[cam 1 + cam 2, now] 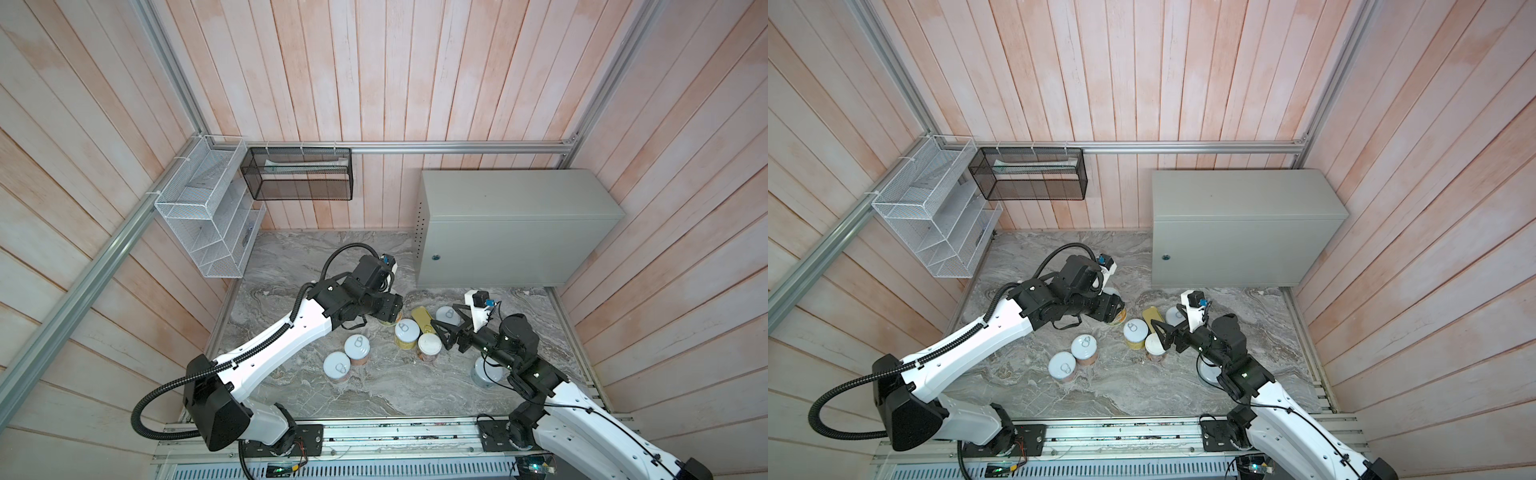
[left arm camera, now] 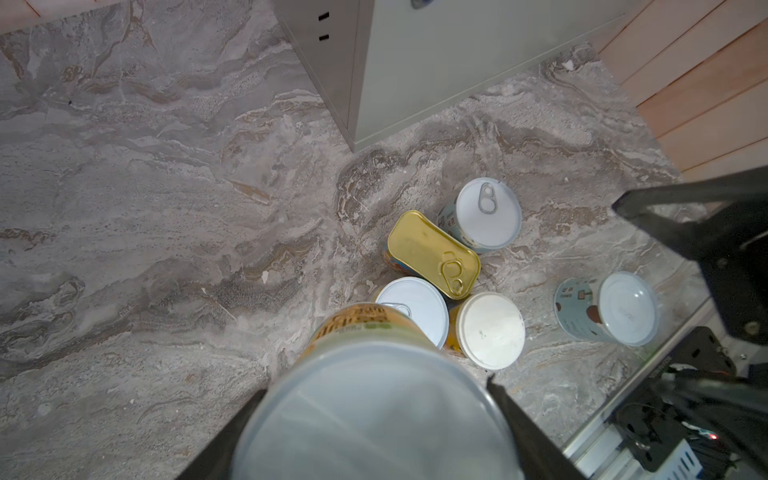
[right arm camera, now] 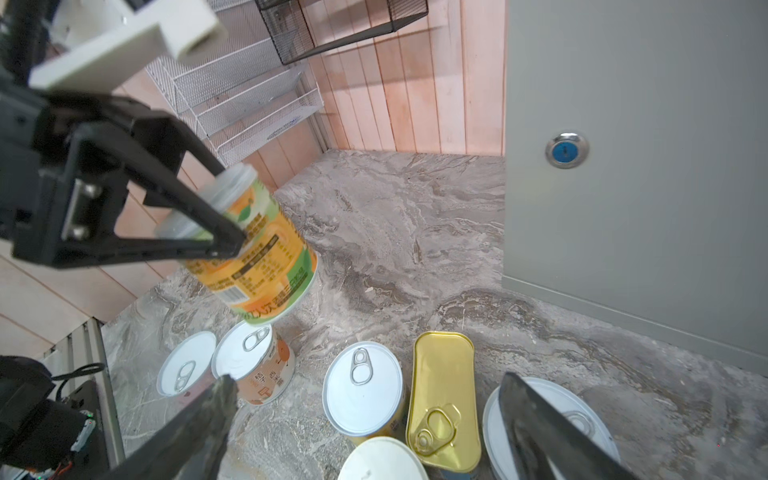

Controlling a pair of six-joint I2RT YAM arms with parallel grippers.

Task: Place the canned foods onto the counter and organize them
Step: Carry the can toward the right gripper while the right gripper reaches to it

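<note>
Eight tins are in view. One of them, an orange and green tin (image 3: 266, 257), is between the fingers of the left gripper (image 3: 232, 208), which is closed on its sides near the top. The tin is tilted and seems lifted off the marbled slab (image 1: 374, 386), around the middle of the slab.

All the other seven are on the slab. Four make a tight group in the middle, in front of the counter (image 1: 519, 232):
- the rectangular tin (image 3: 442, 399) with a gold top
- a yellow-labelled round tin (image 3: 363, 386) touching it
- a white-topped tin (image 2: 490, 330)
- a pull-ring tin (image 2: 488, 214) on the counter side

Two round tins (image 1: 357, 347) stand close together nearer the left edge of the slab. A blue-grey tin (image 2: 602, 307) stands upright toward the right edge, under the right arm.

The right gripper (image 3: 368, 380) has its jaws spread wide and holds nothing. It hangs over the group, with the rectangular tin and the yellow-labelled tin between its fingers in the right wrist view.

The counter stands in the far right corner of the slab.
</note>
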